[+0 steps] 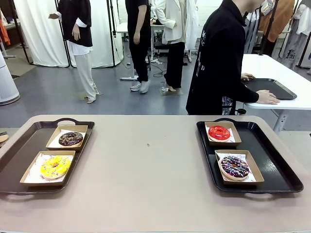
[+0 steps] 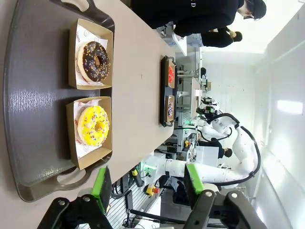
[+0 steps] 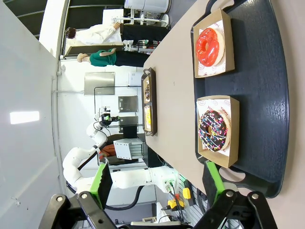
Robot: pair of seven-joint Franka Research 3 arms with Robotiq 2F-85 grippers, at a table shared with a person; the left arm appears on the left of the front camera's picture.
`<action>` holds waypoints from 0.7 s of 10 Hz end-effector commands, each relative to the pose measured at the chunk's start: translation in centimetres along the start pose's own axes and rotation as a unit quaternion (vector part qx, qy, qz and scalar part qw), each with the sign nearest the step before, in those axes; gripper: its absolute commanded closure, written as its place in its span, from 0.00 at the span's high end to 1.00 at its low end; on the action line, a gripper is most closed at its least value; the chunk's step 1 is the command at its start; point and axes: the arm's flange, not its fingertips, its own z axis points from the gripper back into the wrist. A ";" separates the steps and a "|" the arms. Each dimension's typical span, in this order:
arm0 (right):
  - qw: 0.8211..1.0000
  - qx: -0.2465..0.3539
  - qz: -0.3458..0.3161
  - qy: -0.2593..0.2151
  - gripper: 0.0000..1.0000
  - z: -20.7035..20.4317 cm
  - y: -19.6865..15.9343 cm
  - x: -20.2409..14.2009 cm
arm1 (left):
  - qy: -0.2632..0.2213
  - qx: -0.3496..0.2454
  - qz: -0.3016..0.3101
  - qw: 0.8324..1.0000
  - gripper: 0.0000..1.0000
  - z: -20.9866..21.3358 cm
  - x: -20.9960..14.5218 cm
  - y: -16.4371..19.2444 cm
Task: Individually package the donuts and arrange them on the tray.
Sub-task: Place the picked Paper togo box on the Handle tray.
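- Tan table (image 1: 146, 179); black trays lower left (image 1: 14, 160) and right (image 1: 277, 160); boxed donuts (image 1: 55, 166) on both; person (image 1: 218, 63) upper right.
- Left gripper (image 2: 145, 183) and right gripper (image 3: 157, 179) at bottom edges; both wide, empty.

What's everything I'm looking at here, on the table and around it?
Table: one, beige.
Trays: two, black; left tray, right tray.
Cardboard boxes: four, brown, paper-lined, two per tray.
Dark chocolate donut: one, left tray, far box.
Yellow donut: one, left tray, near box.
Red donut: one, right tray, far box.
Sprinkled chocolate donut: one, right tray, near box.
Third tray: one, black, on a white table behind.
Person: black top, hands at that tray.
Left end effector: open, holding nothing.
Right end effector: open, holding nothing.
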 end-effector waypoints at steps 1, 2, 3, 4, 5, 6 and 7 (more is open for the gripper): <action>1.000 0.001 0.002 -0.001 1.00 -0.1 0.1 -0.4 | 0.003 0.001 0.000 1.000 0.80 0.2 -0.1 0.1; 1.000 0.001 0.002 -0.001 1.00 -0.1 0.1 -0.4 | 0.003 0.001 0.000 1.000 0.80 0.2 -0.1 0.1; 1.000 0.001 0.002 -0.001 1.00 -0.1 0.1 -0.4 | 0.003 0.001 0.000 1.000 0.80 0.2 -0.1 0.1; 1.000 0.001 0.002 -0.001 1.00 -0.1 0.1 -0.4 | 0.003 0.001 0.000 1.000 0.80 0.2 -0.1 0.1; 1.000 0.001 0.002 -0.001 1.00 -0.1 0.1 -0.4 | 0.003 0.001 0.000 1.000 0.80 0.2 -0.1 0.1; 1.000 0.001 0.002 -0.001 1.00 -0.1 0.1 -0.4 | 0.003 0.001 0.000 1.000 0.80 0.2 -0.1 0.1; 1.000 0.001 0.002 -0.001 1.00 -0.1 0.1 -0.4 | 0.003 0.001 0.000 1.000 0.80 0.2 -0.1 0.1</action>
